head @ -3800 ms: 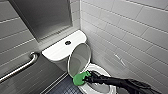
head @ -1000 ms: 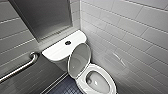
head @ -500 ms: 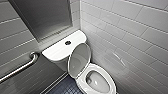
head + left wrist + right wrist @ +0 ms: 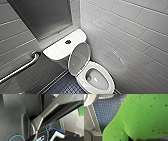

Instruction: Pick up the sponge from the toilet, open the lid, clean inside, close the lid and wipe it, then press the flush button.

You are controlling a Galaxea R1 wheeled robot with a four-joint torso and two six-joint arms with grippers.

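Lid (image 4: 79, 58) up, toilet (image 4: 105, 72) open, grab bar (image 4: 22, 66) on the left. Right gripper (image 4: 142, 139) clamps sponge (image 4: 144, 112) over blue floor tiles (image 4: 105, 110). Left gripper jaws: can't tell.

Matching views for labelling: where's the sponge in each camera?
Right wrist: sponge close up, large, over the blue floor.
Left wrist: likely the sponge again, a green patch at the frame edge.
Head: same blue floor beside the toilet; that's the shared landmark.

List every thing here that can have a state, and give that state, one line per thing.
lid: raised, leaning back toward the cistern.
seat: down on the bowl.
flush button: untouched, nothing on it.
sponge: close before the right wrist camera.
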